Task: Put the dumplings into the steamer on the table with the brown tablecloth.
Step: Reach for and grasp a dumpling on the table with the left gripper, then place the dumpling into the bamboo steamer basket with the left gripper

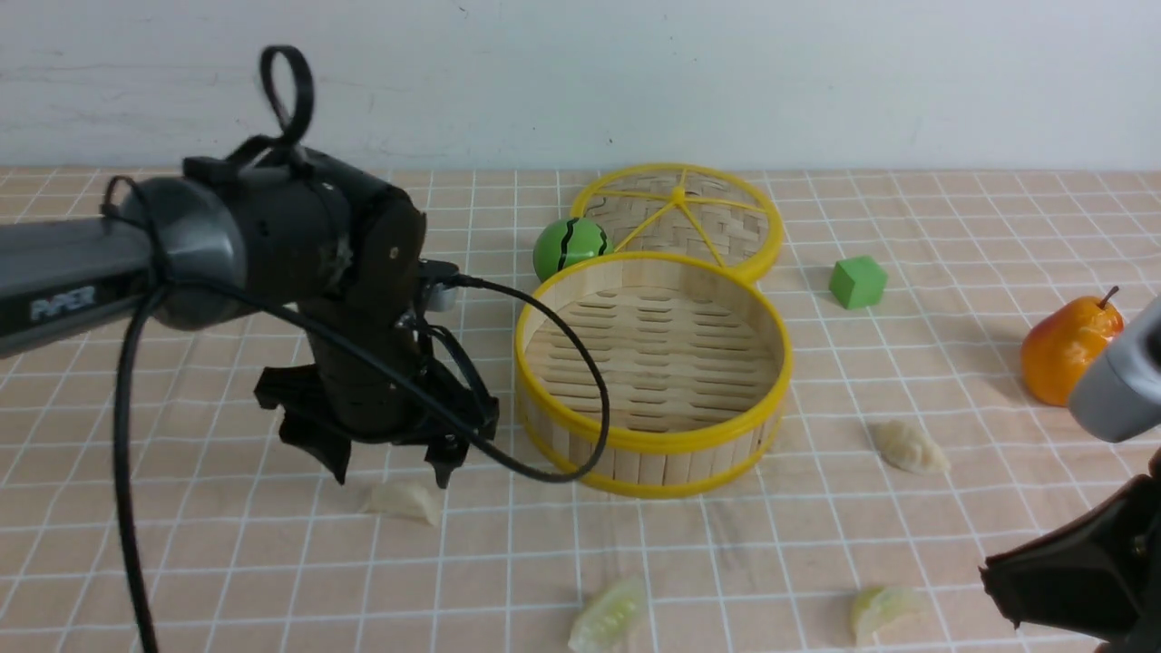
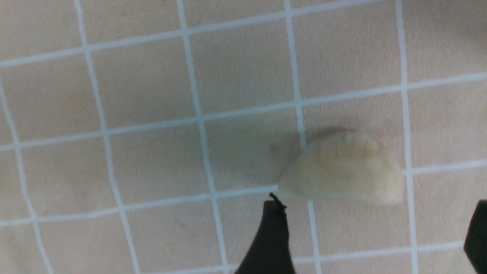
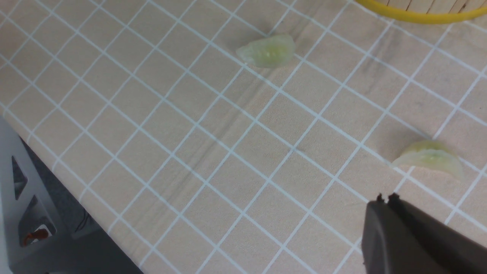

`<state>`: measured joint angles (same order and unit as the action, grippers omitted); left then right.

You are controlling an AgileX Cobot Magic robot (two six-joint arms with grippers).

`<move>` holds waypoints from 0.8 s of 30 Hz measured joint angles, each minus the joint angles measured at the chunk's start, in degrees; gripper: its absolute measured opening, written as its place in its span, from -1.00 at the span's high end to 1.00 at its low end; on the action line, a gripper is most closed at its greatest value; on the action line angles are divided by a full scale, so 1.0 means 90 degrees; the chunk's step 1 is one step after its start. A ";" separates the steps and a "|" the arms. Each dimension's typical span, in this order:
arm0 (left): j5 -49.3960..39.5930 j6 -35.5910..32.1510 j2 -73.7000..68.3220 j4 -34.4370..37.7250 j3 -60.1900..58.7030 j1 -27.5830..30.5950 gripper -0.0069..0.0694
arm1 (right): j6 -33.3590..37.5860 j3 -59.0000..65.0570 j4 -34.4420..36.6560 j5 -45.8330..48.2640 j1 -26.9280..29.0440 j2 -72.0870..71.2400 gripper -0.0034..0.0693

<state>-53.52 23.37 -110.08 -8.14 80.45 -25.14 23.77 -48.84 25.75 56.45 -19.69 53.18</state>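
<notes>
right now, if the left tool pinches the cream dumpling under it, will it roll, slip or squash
The cream dumpling probably won't roll: it rests on a broad flat side on the tablecloth. Its rounded, tapering body may slip from the open left tool unless pinched across the thick middle. It is small, so likely light; softness cannot be told.

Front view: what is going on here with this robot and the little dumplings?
The left gripper hangs open just above a cream dumpling and grips nothing. The right gripper is shut and holds nothing, raised near a pale green dumpling. A second cream dumpling and a second green dumpling also lie on the brown grid tablecloth. The bamboo steamer has none in it yet.
</notes>
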 joint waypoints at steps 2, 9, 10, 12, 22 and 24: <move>0.0041 0.0019 -0.0249 -0.0008 0.0105 0.0000 -0.68 | 0.0000 0.0000 -0.0015 0.0000 0.0000 0.0000 0.93; 0.0031 0.0033 -0.0670 0.0069 0.0166 0.0000 -0.62 | 0.0001 0.0000 -0.0095 0.0006 -0.0007 0.0000 0.92; 0.0006 0.0033 -0.0670 0.0091 0.0167 0.0000 -0.61 | 0.0007 0.0000 -0.0095 0.0006 -0.0007 0.0000 0.92; -0.0017 0.0033 -0.0670 0.0115 0.0167 0.0000 -0.60 | 0.0007 0.0000 -0.0095 0.0006 -0.0007 0.0000 0.91; -0.0308 0.0033 -0.0670 0.0070 0.0186 0.0000 -0.36 | 0.0007 0.0000 -0.0095 -0.0046 -0.0007 0.0000 0.90; -0.0324 0.0033 -0.0646 0.0005 0.0191 0.0000 -0.36 | 0.0007 0.0000 -0.0095 -0.0046 -0.0007 0.0000 0.91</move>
<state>-56.44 23.66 -115.89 -8.10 82.17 -25.14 23.83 -48.84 24.90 56.04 -19.75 53.18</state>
